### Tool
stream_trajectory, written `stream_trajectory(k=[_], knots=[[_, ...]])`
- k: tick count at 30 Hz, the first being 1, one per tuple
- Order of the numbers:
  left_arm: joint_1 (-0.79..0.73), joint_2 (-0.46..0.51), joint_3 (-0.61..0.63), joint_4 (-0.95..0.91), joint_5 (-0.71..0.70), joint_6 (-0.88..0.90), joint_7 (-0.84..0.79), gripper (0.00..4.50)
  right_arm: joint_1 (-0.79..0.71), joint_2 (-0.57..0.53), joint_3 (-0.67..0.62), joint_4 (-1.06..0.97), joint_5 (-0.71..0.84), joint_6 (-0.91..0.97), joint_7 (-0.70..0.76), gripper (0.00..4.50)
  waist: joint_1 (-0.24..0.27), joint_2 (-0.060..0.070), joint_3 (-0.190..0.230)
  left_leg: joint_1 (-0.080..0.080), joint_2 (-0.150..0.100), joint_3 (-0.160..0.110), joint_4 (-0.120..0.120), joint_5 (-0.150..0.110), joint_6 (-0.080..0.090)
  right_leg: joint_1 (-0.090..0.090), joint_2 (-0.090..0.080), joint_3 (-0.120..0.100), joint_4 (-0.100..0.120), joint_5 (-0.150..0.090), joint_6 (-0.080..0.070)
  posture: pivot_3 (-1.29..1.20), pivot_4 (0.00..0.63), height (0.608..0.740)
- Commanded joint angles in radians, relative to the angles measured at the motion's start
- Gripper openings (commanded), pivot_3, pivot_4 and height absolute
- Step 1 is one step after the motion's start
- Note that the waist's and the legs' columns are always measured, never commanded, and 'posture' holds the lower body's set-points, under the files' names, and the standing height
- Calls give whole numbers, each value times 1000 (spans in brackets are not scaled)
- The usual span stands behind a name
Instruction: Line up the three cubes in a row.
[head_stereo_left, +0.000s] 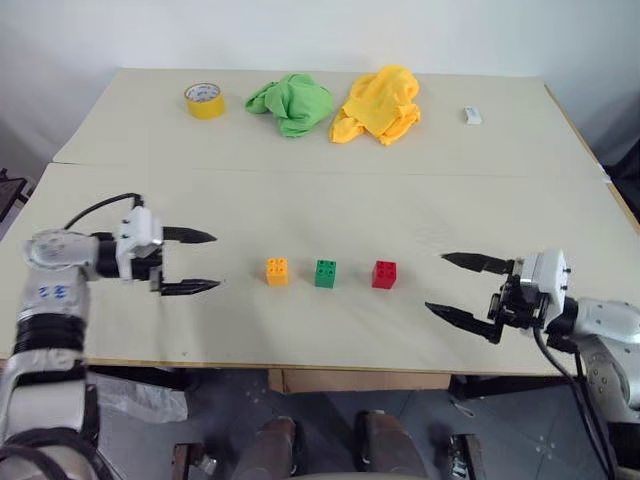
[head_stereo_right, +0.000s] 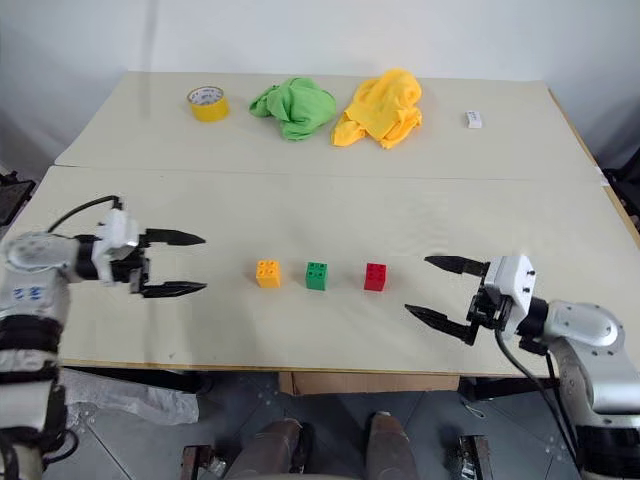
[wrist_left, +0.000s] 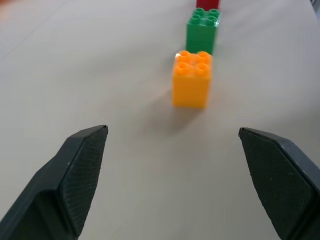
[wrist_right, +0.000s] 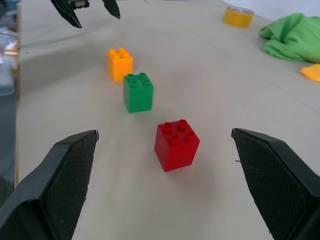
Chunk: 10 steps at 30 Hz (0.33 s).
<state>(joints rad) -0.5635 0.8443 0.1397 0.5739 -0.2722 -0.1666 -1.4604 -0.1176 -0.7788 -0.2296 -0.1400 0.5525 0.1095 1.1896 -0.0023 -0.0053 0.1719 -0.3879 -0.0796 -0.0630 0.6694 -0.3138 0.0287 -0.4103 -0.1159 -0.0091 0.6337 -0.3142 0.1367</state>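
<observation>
Now, state: orange cube (head_stereo_left: 277, 271), green cube (head_stereo_left: 325, 273) and red cube (head_stereo_left: 384, 274) stand in a row, apart, near the table's (head_stereo_left: 300, 210) front edge.
Row axis: runs left to right, between the two grippers.
Left gripper (head_stereo_left: 190, 262): jaws spread, empty, beside orange cube, pointing along the row.
Right gripper (head_stereo_left: 462, 288): jaws spread, empty, nearest red cube.
Materials: glossy hard plastic, square, studded tops.
Judgement: row looks done; no further pick needed.

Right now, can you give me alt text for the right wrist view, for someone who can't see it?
A red cube, a green cube and an orange-yellow cube stand in a spaced row on a pale table, leading away from the right gripper and its open black fingers. Beyond them are the open left gripper, a yellow tape roll and a green cloth.
</observation>
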Motion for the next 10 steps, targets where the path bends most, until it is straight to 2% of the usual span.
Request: stream_trajectory(k=[1,5,10], knots=[[39,46,80,-153,-53,67,79,4457,-72,-31,-28,47,22,-15,49,4500,3,0,0,0,0,0,0,0,0,0,0,1,-1,0,0,0,150,740],[83,32,90,-200,-50,99,144,4457,-110,-20,15,80,-11,-37,74,4500,14,0,0,0,0,-4,-1,0,-1,2,0,2,-2,0,0,0,150,740],[107,35,68,-167,-14,37,170,4457,-134,-15,41,81,-19,-21,61,4500,8,0,0,0,1,-3,-2,0,-1,1,0,-1,-3,0,0,0,150,740]])
